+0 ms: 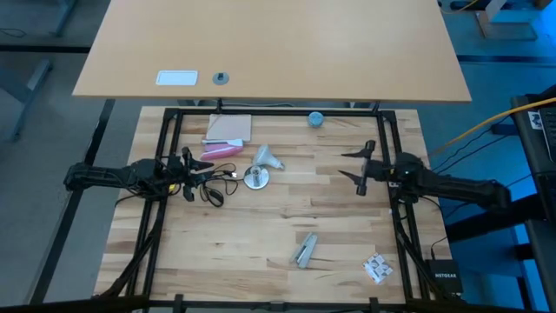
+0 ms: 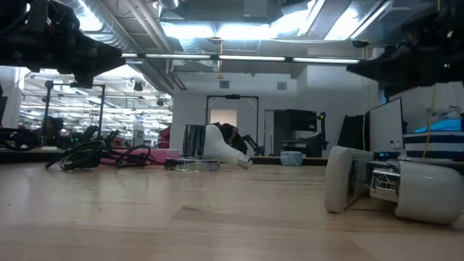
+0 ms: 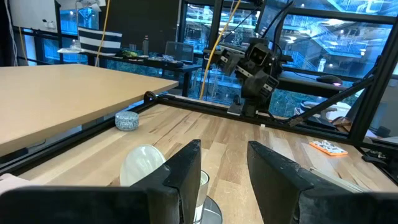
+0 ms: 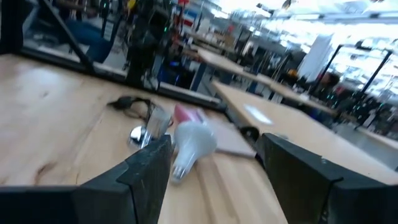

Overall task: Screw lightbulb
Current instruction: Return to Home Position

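Your left gripper (image 3: pixel 224 155) hangs with its fingers parted and nothing between them. The lightbulb (image 3: pixel 142 167) lies on the wooden table (image 3: pixel 261 134), partly hidden behind one finger. A blue-grey cap (image 3: pixel 127 121) sits beyond it, and the right arm (image 3: pixel 254 65) is well across the table.

Seen from the left wrist, the fingers (image 3: pixel 186 171) of the left pincer (image 3: pixel 224 146) hide part of the lightbulb (image 3: pixel 140 165) and most of the socket (image 3: pixel 212 210). In the low view, a white object (image 2: pixel 406 190) lying on the tabletop (image 2: pixel 217 217) at the right is cut off by the picture's edge. From above, a patterned piece (image 1: pixel 377 268) at the near right is too small to identify.
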